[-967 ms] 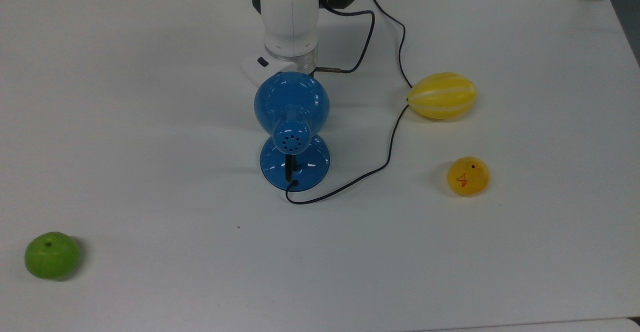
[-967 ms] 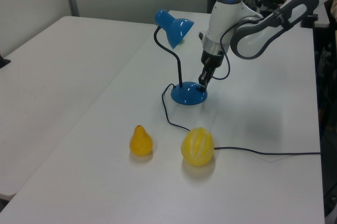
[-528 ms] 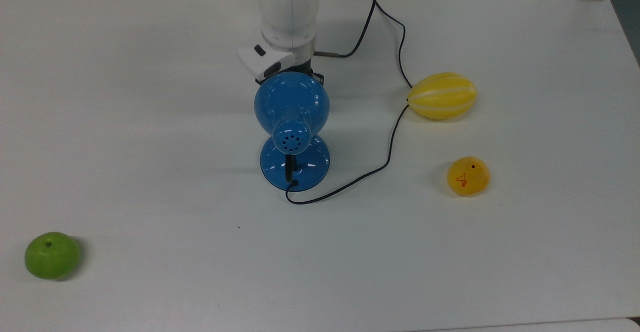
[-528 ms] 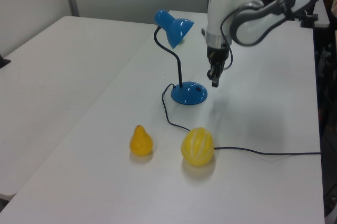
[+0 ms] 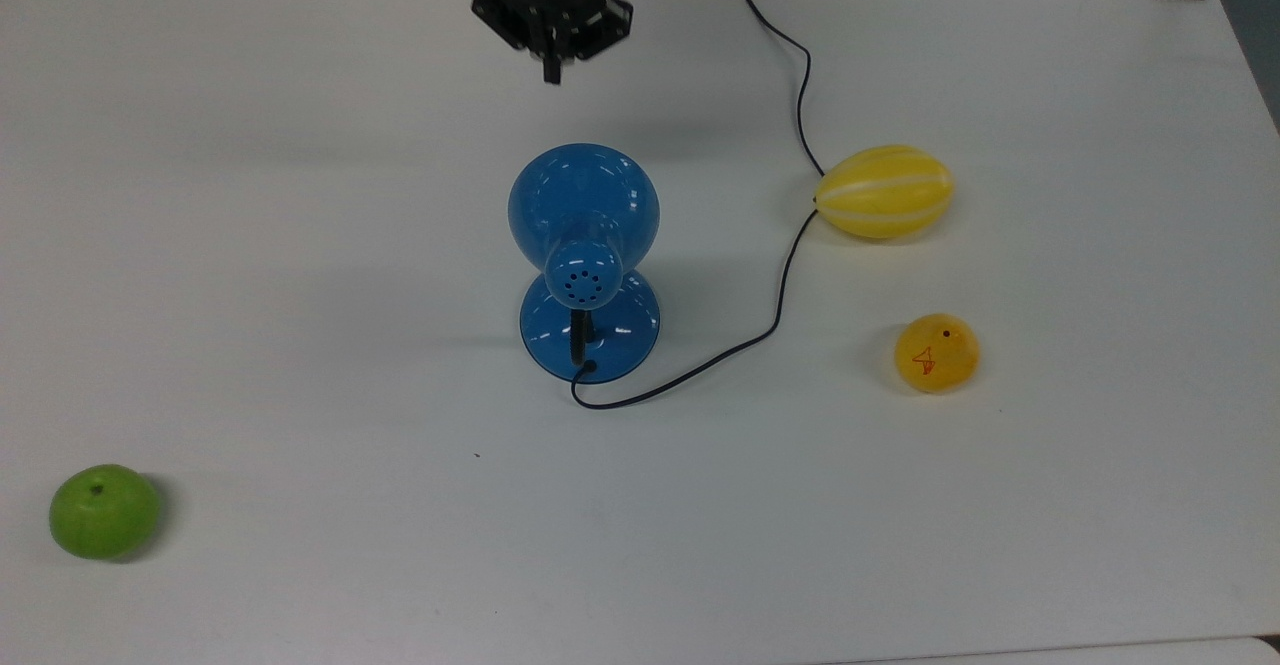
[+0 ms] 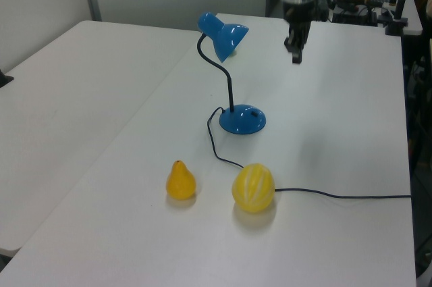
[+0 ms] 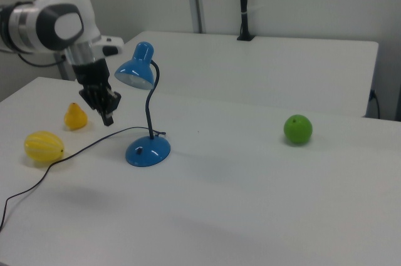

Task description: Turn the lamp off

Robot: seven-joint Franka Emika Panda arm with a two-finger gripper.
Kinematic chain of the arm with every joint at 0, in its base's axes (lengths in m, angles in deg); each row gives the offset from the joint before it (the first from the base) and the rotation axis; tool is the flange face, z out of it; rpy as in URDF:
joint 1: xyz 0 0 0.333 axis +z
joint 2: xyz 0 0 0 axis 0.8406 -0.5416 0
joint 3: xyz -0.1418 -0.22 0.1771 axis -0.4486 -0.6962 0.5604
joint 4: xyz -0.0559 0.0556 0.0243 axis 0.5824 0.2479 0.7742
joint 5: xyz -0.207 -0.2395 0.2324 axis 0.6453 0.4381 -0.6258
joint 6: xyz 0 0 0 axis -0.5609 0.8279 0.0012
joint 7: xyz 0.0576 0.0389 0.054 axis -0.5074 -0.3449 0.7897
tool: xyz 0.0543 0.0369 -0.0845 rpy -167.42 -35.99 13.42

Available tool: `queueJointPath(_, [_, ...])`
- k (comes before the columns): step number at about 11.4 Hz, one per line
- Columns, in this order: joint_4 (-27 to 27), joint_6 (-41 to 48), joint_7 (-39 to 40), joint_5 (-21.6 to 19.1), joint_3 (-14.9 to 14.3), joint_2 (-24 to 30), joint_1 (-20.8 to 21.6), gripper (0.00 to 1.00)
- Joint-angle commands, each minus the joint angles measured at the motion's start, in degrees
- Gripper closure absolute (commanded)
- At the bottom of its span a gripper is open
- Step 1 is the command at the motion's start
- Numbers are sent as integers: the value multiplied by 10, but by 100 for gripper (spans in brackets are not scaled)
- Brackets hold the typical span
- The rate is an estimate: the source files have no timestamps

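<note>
You are looking at the lamp (image 5: 584, 215), glossy blue, standing upright on its round base (image 6: 242, 119) mid-table. Its dome shade (image 7: 137, 73) is tilting downward on a curved black neck, cord (image 5: 770, 320) trailing away.

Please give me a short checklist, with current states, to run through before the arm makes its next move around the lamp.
1. Gripper off the lamp: ok, raised and apart from it in the left view.
2. Fingers empty: ok, shut on nothing.
3. Lamp upright on its base: ok.
4. Lamp off: cannot tell; no glow is plain under the shade.
5. Cord away from the gripper: ok, it lies flat past the striped yellow fruit.
6. Green apple and yellow pear out of the way: ok.
</note>
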Motion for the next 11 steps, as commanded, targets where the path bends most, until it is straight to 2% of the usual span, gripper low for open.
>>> queueJointPath(1, [71, 66, 53, -3, -6, 4, -12, 100])
queueJointPath(4, [77, 83, 112, -5, -23, 31, -12, 100])
queueJointPath(6, [77, 85, 112, -5, -27, 37, -11, 96])
queueJointPath(7, [78, 93, 112, -5, -27, 37, -12, 73])
queueJointPath(8, [78, 101, 118, -5, -28, 38, -12, 26])
queueJointPath(9, [78, 105, 113, -4, -27, 39, -12, 0])
queueJointPath(11, [78, 105, 112, -3, -26, 41, -12, 0])
